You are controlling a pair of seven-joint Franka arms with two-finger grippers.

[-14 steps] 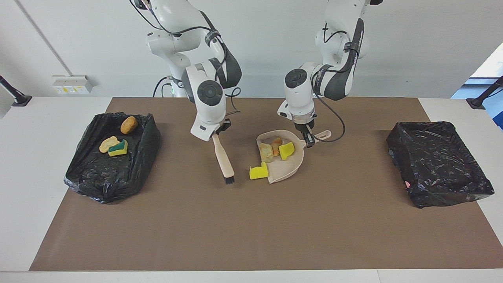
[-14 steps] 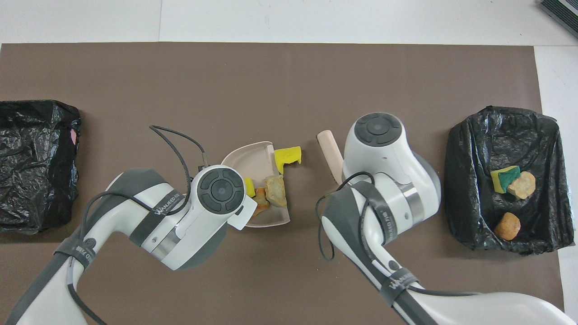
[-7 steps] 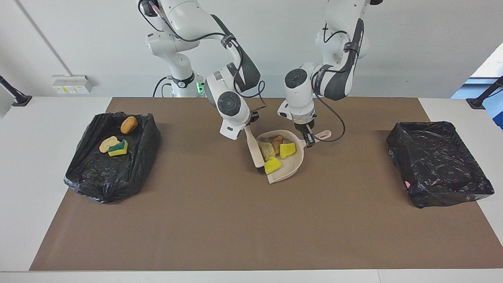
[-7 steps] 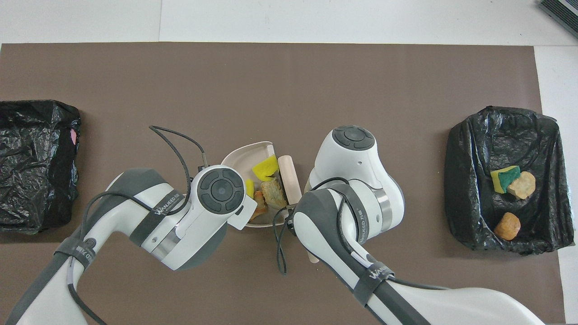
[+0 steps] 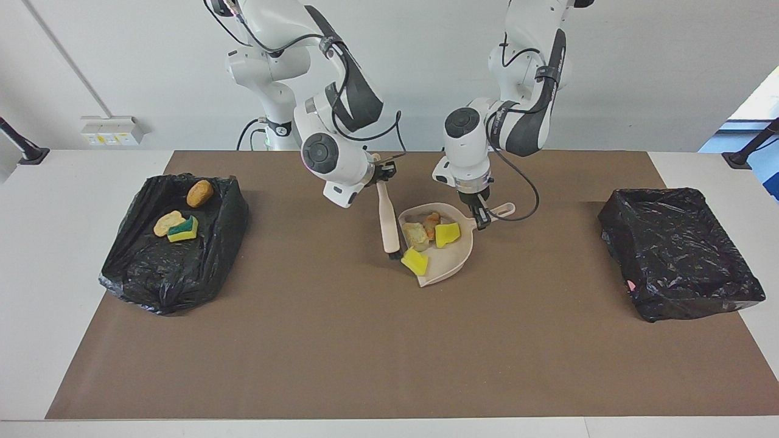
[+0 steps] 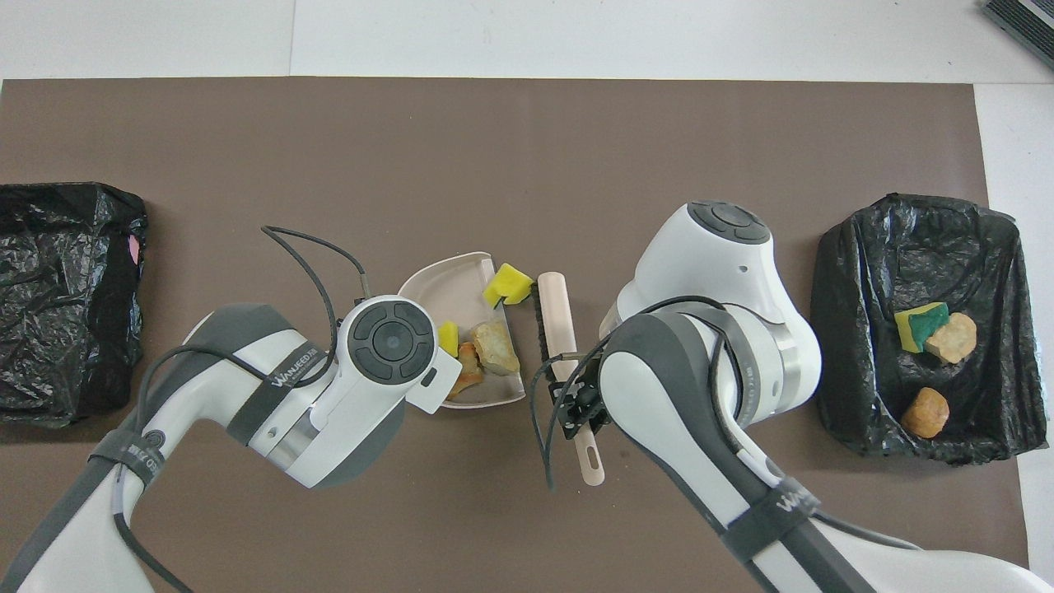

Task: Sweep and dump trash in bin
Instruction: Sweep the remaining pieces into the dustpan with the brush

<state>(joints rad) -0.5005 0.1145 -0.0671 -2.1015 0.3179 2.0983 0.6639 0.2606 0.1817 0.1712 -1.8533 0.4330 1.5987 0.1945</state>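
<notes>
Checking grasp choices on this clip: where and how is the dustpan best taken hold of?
By its short handle, the narrow stub that sticks out toward the left arm's end, coming down from above. The pan itself is broad, shallow and holds scraps; the left hand is closed there already.

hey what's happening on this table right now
The right gripper is shut on a beige hand brush, its bristles by a yellow sponge scrap at the mouth of the beige plastic dustpan. The left gripper holds the dustpan's handle. Black-lined bins sit at both table ends.
</notes>
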